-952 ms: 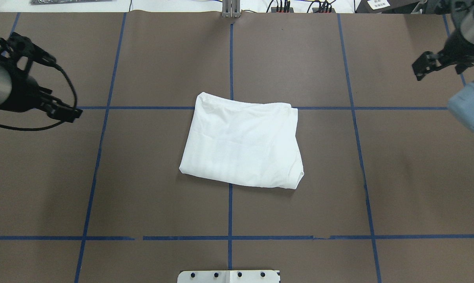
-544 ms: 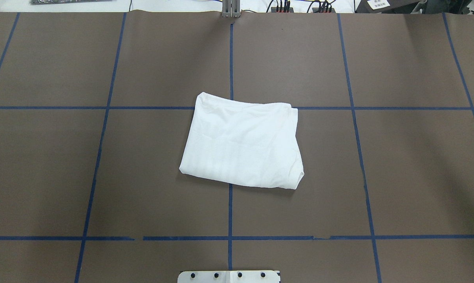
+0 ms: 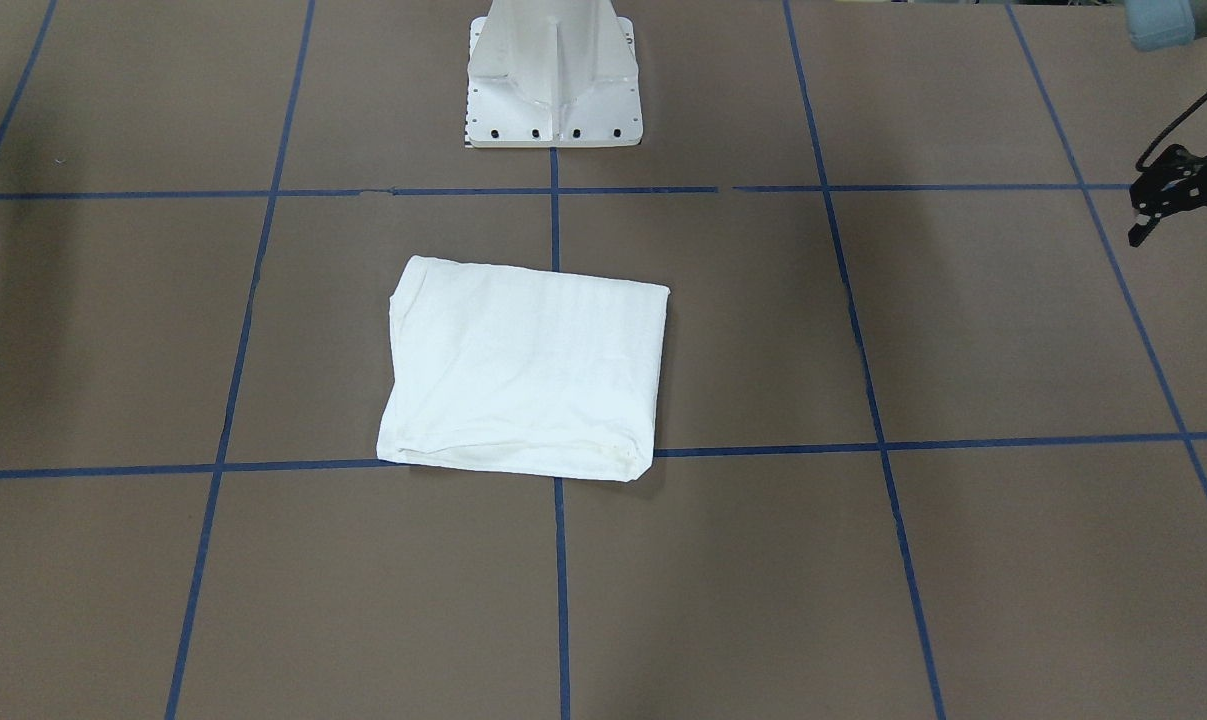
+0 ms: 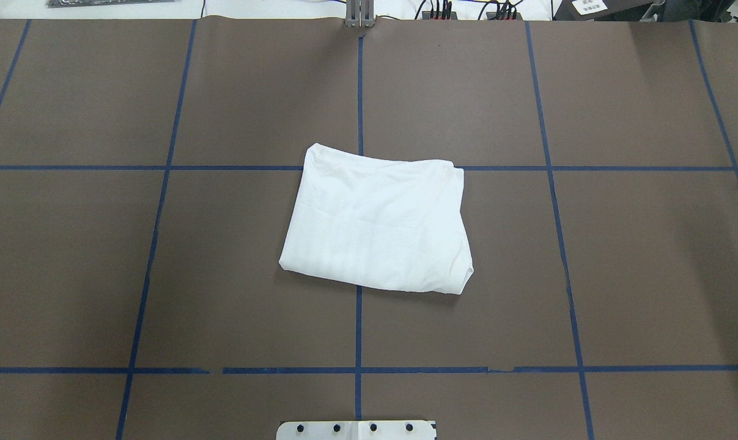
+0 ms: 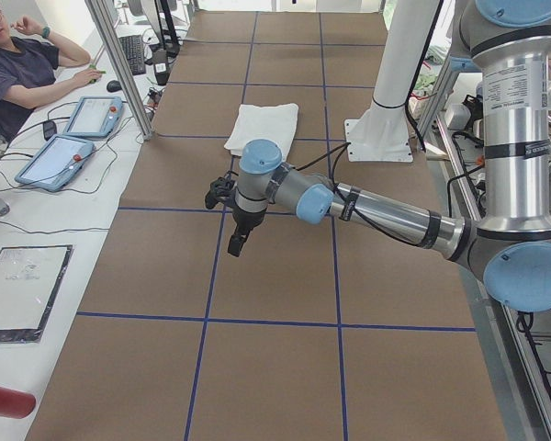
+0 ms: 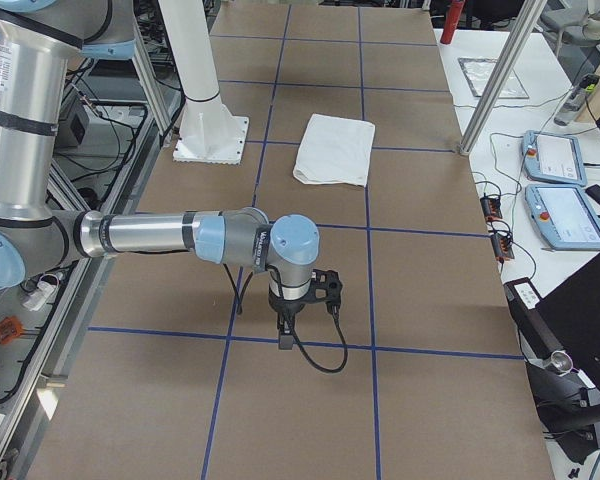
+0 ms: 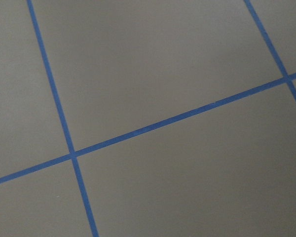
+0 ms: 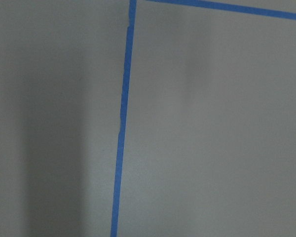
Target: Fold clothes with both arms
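Black left fingers: spread apart at the right edge of the front-facing view, two dark tips with nothing between them; they hang clear above the bench
Right fingers: seen only in the right-side view, pointing down over a blue tape line; I cannot tell whether they are open or closed
Wrist cameras: both show only brown bench and tape; no cloth under either
Left arm: stretched low over the bench towards its own end; a second ago it was at the left edge of the overhead view, and now it is out of that view altogether
Right arm: likewise gone from the overhead view's right edge; it reaches out over its own end of the bench, well apart from the cloth
T-shirt: white, folded into a compact, slightly skewed rectangle at mid-bench, across a crossing of the tape lines, in front of the white pedestal; its outline matches the earlier overhead pictures, so the retreat has not disturbed it
Edges: layered folds show along one side; one corner bulges a little
Meaning for the task: both arms have let go and pulled away; the folding looks finished, or very nearly so; the arms seem to be parking
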Robot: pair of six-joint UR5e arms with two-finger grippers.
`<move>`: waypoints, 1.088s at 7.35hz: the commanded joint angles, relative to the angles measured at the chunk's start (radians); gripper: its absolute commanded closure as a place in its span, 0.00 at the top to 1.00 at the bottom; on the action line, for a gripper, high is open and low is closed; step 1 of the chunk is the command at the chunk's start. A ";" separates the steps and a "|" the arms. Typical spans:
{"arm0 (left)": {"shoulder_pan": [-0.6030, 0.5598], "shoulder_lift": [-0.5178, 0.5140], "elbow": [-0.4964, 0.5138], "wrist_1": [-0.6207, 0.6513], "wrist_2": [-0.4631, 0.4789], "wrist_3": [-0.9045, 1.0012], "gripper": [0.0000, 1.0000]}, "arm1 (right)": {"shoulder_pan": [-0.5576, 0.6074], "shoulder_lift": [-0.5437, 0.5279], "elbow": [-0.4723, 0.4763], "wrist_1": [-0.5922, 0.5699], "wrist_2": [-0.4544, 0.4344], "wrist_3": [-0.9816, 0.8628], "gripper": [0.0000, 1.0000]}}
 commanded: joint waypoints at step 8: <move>-0.202 0.078 0.036 0.237 -0.065 0.234 1.00 | 0.010 -0.012 -0.005 0.009 0.027 0.000 1.00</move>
